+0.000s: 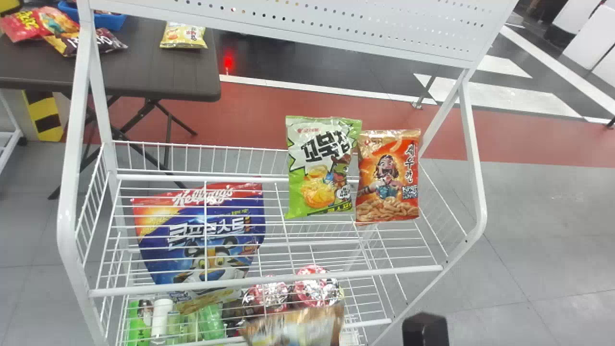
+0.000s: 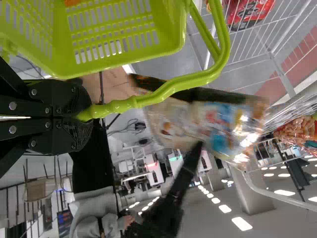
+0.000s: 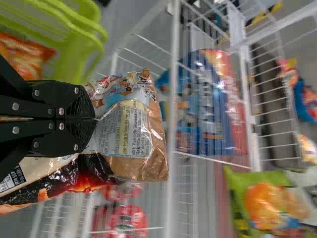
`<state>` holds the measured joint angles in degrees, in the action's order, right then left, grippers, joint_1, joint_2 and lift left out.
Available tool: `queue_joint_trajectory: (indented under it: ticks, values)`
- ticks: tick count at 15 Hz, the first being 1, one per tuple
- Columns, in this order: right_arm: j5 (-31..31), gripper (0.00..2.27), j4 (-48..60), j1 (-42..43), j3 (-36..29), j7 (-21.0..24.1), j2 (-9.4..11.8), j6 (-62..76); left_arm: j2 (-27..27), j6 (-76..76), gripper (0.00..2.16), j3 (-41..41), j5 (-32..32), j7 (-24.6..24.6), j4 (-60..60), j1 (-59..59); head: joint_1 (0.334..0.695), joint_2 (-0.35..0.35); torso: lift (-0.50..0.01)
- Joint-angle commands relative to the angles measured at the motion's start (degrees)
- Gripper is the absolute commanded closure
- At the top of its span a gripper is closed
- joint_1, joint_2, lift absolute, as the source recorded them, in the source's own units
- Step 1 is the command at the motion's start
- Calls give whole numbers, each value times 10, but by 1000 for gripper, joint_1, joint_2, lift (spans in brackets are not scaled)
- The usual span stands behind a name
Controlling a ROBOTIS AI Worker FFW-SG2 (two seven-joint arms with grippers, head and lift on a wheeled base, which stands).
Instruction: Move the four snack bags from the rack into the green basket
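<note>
1. Gripping the brown bag (image 3: 136, 168), the right hand (image 3: 94, 119) is closed on its edge; the pinched part is hidden. The head view's bottom edge cuts the bag off, in front of the rack (image 1: 266, 279).
2. The left hand (image 2: 91, 117) is closed around the handle of the green basket (image 2: 114, 54), which the left wrist view cuts off. Another bag (image 3: 27, 54), orange, lies in the basket, partly out of view.
3. The blue bag (image 1: 163, 262) sits in the rack's upper tier, crossed by wires. The green bag (image 1: 317, 168) and orange bag (image 1: 388, 178) stand side by side at the back.
4. Below, wires and bags partly cover red packs (image 1: 314, 288) and bottles (image 1: 161, 317).
5. Bold lettering and cartoon figures mark the upright bags; the orange bag carries a square code. The brown bag has a panel of fine print, too small to tell.
6. Behind stands a dark counter (image 1: 158, 72) with more snacks (image 1: 185, 36) and a blue tray (image 1: 108, 21), cut off above. The floor (image 1: 543, 216) is grey, with a red band and white stripes.
</note>
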<state>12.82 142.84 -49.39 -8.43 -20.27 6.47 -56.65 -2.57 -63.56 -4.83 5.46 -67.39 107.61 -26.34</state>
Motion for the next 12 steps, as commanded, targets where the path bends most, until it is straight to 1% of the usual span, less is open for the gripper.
queue_joint_trajectory:
  ticks: [1,2,6,8,10,12]
  values:
    - [40,2040,-39,-4,-1,-5,0,-64,0,5,2115,0,1,0,-2,1,695,-350,0]
    - [60,2040,-64,-1,0,-8,0,-78,0,12,2115,0,2,0,-5,1,695,-350,0]
    - [98,2040,-135,21,21,-22,-4,-62,0,14,2115,-4,2,0,-7,3,695,-350,0]
    - [98,2040,-168,29,47,-21,-5,34,0,14,2115,-8,1,-1,-7,4,695,-350,0]
    - [98,2040,-211,54,68,-19,-13,73,-1,14,2115,-8,1,-3,-3,-1,695,-350,0]
    - [98,2040,-237,63,92,-15,-12,101,-1,14,2115,-6,2,-5,-2,-6,695,-350,0]
